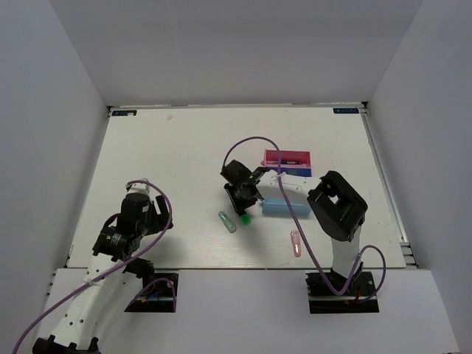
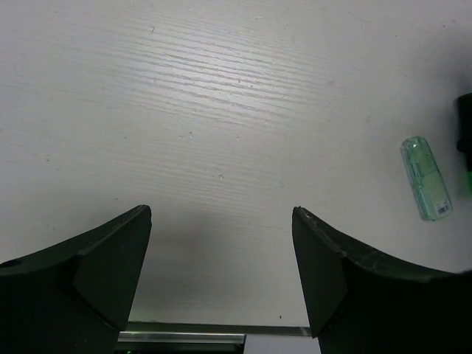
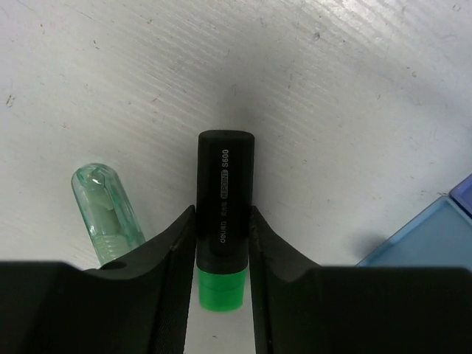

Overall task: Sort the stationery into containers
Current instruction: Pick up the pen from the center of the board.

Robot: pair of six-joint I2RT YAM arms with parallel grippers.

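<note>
Just left of the light blue tray (image 1: 280,209), my right claw (image 3: 223,215) is clamped on both sides of the green-ended highlighter (image 3: 225,173), which looks not yet lifted off the bench (image 3: 354,88), beside the pale green stick (image 3: 103,203). I judge this the pick; next comes a straight lift, then a carry to the trays. My left claw (image 2: 221,221) hangs wide, empty.

Observed left gripper (image 2: 221,221) near own base, jaws spread wide. Found right arm (image 1: 295,188) stretched leftward over mid-table, right gripper (image 3: 223,217) clamped on green-ended highlighter (image 3: 225,184).
</note>
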